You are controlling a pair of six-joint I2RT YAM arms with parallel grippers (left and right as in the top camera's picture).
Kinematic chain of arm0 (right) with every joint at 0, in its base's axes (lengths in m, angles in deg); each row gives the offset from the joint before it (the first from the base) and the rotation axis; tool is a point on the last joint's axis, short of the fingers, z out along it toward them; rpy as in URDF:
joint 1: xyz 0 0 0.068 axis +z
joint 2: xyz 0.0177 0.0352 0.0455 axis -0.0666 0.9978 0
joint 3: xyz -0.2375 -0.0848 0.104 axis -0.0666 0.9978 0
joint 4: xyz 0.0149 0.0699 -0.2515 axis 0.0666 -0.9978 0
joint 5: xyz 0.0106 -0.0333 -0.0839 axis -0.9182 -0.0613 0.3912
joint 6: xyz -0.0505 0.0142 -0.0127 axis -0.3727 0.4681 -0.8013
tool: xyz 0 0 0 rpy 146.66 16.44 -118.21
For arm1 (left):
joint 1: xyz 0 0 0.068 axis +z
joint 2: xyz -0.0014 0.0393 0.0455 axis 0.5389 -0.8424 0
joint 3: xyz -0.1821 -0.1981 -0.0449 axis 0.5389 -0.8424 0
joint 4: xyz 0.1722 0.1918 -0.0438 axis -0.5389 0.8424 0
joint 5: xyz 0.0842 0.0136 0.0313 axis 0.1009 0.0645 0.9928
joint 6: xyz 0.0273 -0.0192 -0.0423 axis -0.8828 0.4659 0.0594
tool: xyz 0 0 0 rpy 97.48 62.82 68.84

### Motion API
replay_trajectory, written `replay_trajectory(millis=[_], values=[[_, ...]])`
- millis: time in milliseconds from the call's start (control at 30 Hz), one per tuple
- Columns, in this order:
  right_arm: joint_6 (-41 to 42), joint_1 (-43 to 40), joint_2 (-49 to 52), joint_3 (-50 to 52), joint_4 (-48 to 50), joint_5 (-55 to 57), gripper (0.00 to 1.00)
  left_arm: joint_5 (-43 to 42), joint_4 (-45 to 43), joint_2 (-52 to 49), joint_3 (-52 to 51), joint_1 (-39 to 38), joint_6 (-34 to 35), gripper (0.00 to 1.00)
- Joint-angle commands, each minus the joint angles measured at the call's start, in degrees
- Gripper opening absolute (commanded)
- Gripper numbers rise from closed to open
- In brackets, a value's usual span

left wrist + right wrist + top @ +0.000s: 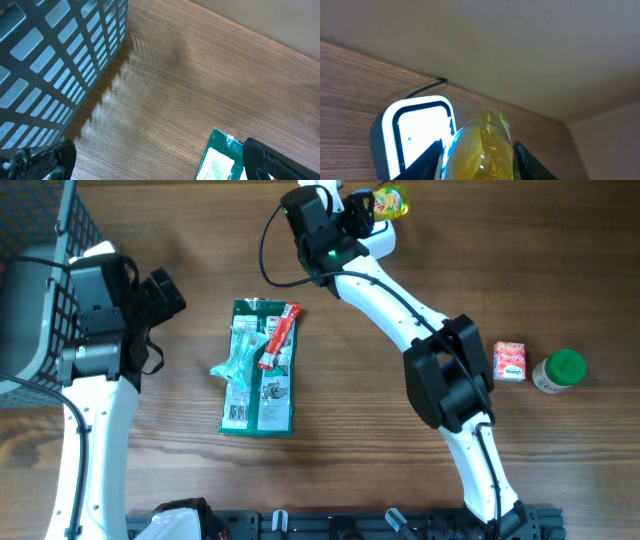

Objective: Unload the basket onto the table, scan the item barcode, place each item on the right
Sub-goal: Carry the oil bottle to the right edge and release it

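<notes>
A yellow bottle (390,201) is held at the table's far edge, with my right gripper (366,210) shut on it. In the right wrist view the bottle (482,150) fills the space between the two dark fingers (432,155), right beside the lit white scanner window (420,130). The scanner (378,242) sits just below the pouch in the overhead view. No barcode shows on the bottle. My left gripper (165,292) hangs open at the left, next to the basket, with nothing between its fingers (60,157).
A grey mesh basket (30,290) stands at the far left. A green packet (258,370) with a red stick (280,335) and a clear wrapper on it lies mid-table. A red carton (510,360) and a green-lidded jar (560,370) stand at the right.
</notes>
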Motion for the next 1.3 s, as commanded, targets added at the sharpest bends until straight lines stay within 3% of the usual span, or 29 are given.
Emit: replay_trajectory(millis=[0, 300, 467, 567, 767, 900, 1067, 1267], values=[[3.65, 0.39, 0.85, 0.81, 0.17, 2.43, 0.04, 0.52, -0.22, -0.11, 0.44, 0.37, -0.5, 1.0], [3.58, 0.33, 0.66, 0.7, 0.28, 2.32, 0.04, 0.52, -0.2, -0.11, 0.44, 0.37, -0.5, 1.0], [3.76, 0.39, -6.32, 0.68, -2.32, 1.81, 0.04, 0.52, -0.2, -0.11, 0.44, 0.37, -0.5, 1.0], [6.88, 0.26, -13.73, 0.68, -9.27, -1.57, 0.04, 0.52, -0.2, -0.11, 0.44, 0.37, -0.5, 1.0], [22.62, -3.91, -28.5, 0.68, -28.65, -17.07, 0.04, 0.52, -0.22, -0.11, 0.44, 0.37, -0.5, 1.0], [31.12, -11.72, -35.01, 0.68, -42.53, -28.59, 0.04, 0.52, -0.22, -0.11, 0.44, 0.37, -0.5, 1.0], [32.09, -26.36, -36.02, 0.76, -55.89, -43.67, 0.04, 0.52, -0.22, -0.11, 0.44, 0.37, -0.5, 1.0], [32.04, -41.09, -34.36, 6.49, -58.86, -53.81, 0.04, 0.52, -0.2, -0.11, 0.44, 0.37, -0.5, 1.0]])
